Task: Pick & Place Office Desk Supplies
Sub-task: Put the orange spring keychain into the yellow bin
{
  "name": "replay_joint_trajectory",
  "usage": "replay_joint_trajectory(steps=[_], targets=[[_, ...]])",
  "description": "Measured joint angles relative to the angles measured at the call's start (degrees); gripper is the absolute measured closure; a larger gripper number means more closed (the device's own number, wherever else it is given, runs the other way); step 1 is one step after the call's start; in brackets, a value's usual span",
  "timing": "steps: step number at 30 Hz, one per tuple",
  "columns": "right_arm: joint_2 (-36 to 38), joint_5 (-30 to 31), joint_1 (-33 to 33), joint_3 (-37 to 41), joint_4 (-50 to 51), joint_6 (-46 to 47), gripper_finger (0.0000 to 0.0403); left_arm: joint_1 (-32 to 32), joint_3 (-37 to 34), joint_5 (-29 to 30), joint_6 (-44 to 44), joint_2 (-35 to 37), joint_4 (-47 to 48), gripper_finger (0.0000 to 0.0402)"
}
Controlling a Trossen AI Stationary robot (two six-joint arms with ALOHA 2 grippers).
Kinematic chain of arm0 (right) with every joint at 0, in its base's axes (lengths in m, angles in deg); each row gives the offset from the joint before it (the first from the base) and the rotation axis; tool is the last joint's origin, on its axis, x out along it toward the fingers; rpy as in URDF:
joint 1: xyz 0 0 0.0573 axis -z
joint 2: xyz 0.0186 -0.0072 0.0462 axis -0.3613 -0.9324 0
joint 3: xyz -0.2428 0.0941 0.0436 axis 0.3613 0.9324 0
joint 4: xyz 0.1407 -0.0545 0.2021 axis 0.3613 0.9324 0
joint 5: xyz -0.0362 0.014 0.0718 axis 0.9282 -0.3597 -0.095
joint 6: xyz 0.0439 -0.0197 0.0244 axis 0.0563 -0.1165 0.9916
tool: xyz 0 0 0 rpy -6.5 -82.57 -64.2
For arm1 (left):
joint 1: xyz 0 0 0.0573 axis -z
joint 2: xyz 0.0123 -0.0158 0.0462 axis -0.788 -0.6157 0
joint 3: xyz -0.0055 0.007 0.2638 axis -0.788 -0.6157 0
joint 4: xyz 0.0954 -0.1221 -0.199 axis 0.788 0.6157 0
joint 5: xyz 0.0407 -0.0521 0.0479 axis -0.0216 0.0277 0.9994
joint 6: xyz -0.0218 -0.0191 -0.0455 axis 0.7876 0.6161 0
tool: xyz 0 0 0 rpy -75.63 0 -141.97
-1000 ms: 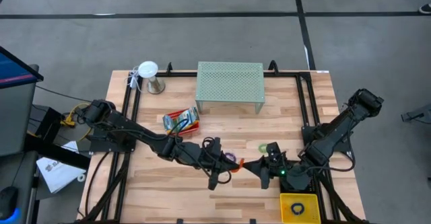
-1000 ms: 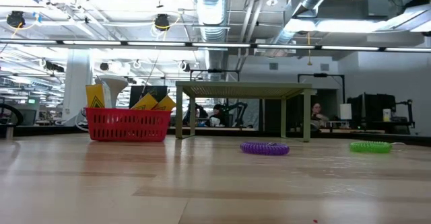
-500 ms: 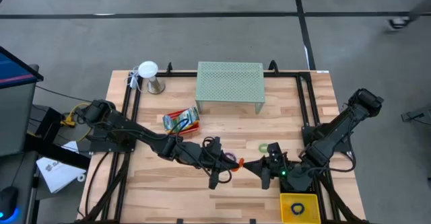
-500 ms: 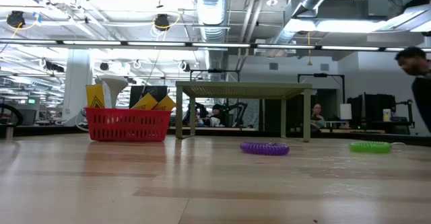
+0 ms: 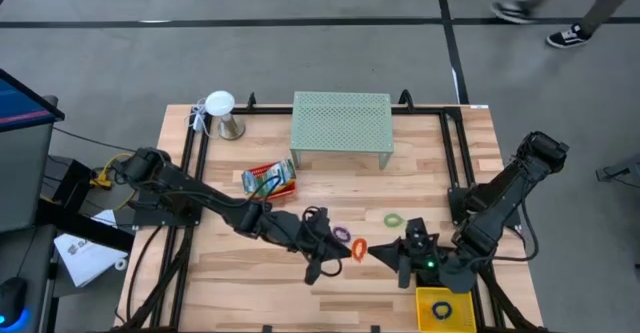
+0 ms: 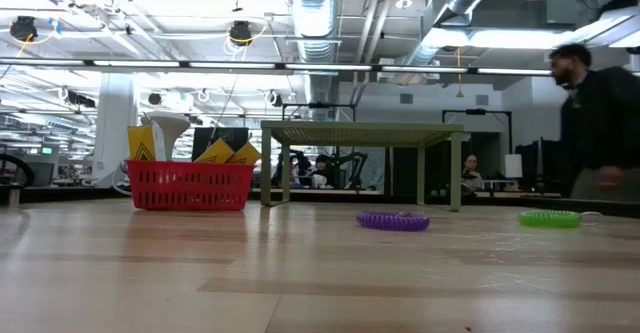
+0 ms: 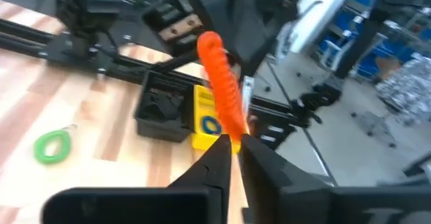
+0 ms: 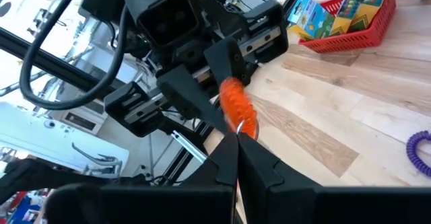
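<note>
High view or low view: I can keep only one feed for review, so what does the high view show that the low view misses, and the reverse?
Only the high view: both arms, the left gripper and right gripper meeting at an orange coiled elastic loop, and a yellow tray. Only the low view: ceiling pipes in the room behind. Both: the mint-green mesh shelf, red basket, purple coiled loop and green coiled loop.

On the table (image 5: 230, 273), a mesh shelf (image 5: 341, 121) stands at the back centre, with a basket (image 5: 269, 179) of boxes before it to the left. Two coil loops (image 5: 342, 233) (image 5: 393, 219) lie nearer the front, between the arms, and a tray (image 5: 444, 307) sits at the front right corner.
</note>
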Motion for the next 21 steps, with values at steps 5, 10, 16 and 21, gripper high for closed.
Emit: replay_joint_trajectory(steps=[5,10,16,21], targets=[[0.0,0.9,-0.6,0.0,-0.4,0.0,0.0403,0.3,0.1,-3.2,0.2,1.3,4.3,0.0330],[0.0,0.6,-1.7,0.0,0.3,1.7,0.0403,0.8,0.0,-3.3,0.4,3.2,16.8,0.0287],[0.0,-3.2,-4.8,-0.1,9.2,12.8,0.0403,1.1,0.0,-3.1,1.2,6.1,30.9,0.0256],[-0.3,-9.3,-8.2,0.0,18.2,24.2,0.0403,1.1,0.0,-2.3,1.7,7.9,40.0,0.0244]])
